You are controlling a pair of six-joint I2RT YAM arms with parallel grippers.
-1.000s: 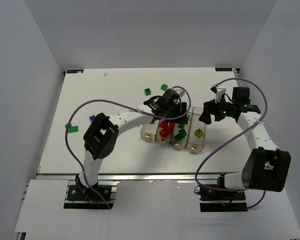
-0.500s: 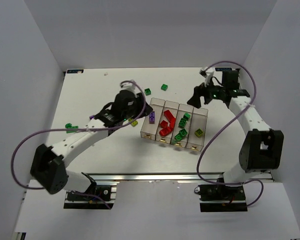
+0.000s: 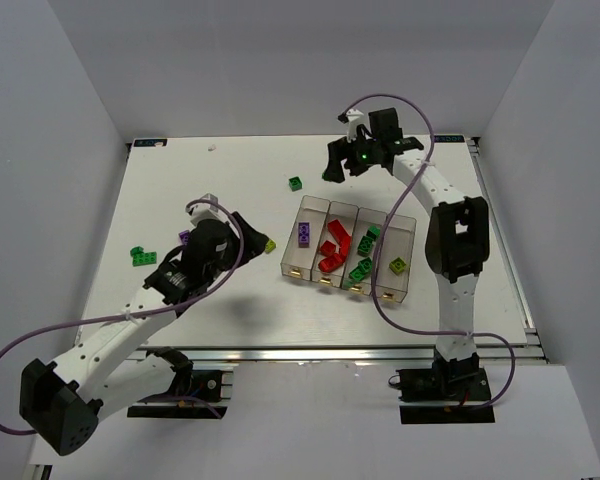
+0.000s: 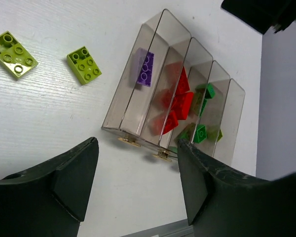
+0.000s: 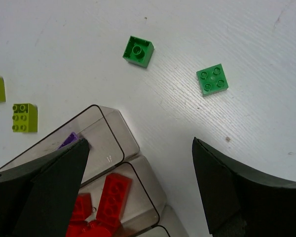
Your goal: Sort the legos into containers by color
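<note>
Sorting is running partway: bins (image 3: 404, 240) at centre of desk (image 3: 180, 180) are holding purple, red, green, yellow-green. Lying loose: 2 yellow-green bricks (image 4: 84, 64), 2 green bricks (image 5: 212, 79) toward far edge, more near left edge. Both left hand (image 4: 135, 165) and right hand (image 5: 138, 163) are gaping wide, empty.

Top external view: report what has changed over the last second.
The left pincer drew back from over the bins to the left, toward its base; it is open and empty. The right pincer swung from the bins' right side to beyond their far end, open. A purple brick stayed in the leftmost bin. Bins and other bricks stayed put.
</note>
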